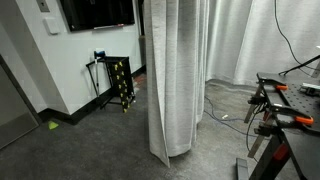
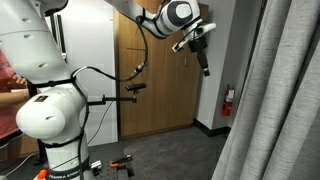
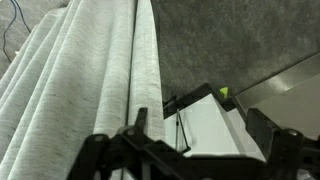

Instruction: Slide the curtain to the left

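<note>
The curtain [image 1: 175,80] is a tall off-white streaked fabric, hanging in bunched pleats down to the floor in the middle of the room. It fills the right side of an exterior view [image 2: 280,110] and the left of the wrist view [image 3: 90,70]. My gripper [image 2: 203,52] is raised high on the outstretched arm, left of the curtain's edge and apart from it. In the wrist view the gripper [image 3: 200,130] is open and empty, with its left finger close beside the curtain's outer pleat.
Whiter sheer drapes [image 1: 260,40] hang behind. A workbench with clamps [image 1: 285,105] stands at the right, with cables [image 1: 225,110] on the floor. A black rack [image 1: 120,82] leans on the wall under a TV [image 1: 95,12]. A wooden door [image 2: 150,90] is behind the arm.
</note>
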`<action>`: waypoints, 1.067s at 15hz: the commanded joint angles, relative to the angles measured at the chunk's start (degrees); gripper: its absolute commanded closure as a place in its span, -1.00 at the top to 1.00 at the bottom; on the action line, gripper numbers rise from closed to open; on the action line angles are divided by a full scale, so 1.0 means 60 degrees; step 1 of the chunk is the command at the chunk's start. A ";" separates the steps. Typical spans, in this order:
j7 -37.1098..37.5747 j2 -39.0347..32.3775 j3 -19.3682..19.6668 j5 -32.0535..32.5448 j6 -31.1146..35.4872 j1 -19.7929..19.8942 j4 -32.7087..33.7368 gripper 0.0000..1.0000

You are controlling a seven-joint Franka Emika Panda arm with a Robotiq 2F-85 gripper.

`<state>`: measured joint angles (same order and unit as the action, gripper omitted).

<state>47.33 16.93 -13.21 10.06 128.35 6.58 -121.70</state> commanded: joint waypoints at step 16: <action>0.2668 -0.1277 0.1122 0.2111 -0.0021 -0.0280 0.1305 1.00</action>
<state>63.24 9.33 -7.74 22.50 128.42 6.26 -114.02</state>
